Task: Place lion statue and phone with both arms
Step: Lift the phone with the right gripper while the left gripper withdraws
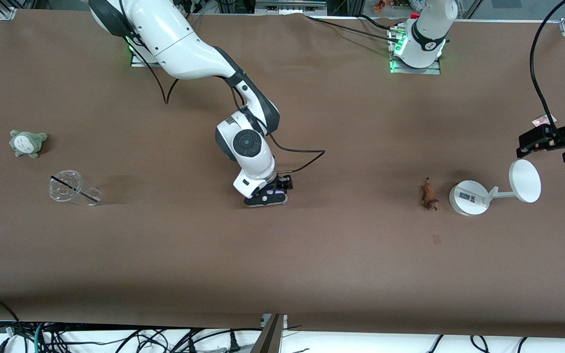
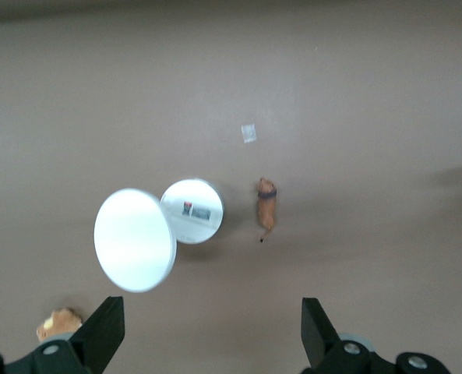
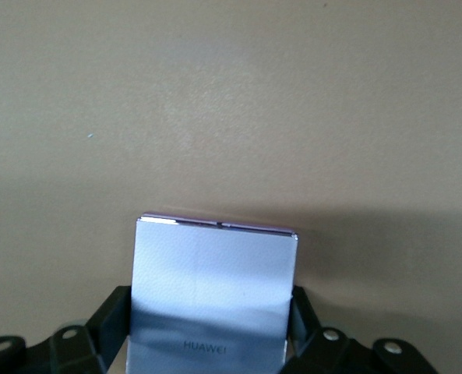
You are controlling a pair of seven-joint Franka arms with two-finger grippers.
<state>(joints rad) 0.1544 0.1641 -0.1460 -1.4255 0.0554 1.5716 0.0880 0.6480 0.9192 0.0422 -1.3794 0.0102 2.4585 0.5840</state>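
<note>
Lowest on the table, the right gripper (image 1: 266, 198) clamps the phone (image 3: 213, 300), apparently setting it down; next, the open left gripper (image 1: 540, 147) must descend onto the lion statue (image 1: 429, 195).

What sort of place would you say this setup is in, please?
Probably a robotics lab. Two arms are bolted to a brown-covered table framed in aluminium rails, loose cables trail along its near edge, and test props are scattered about: a phone in the right end effector, a lion statue, a cup.
</note>
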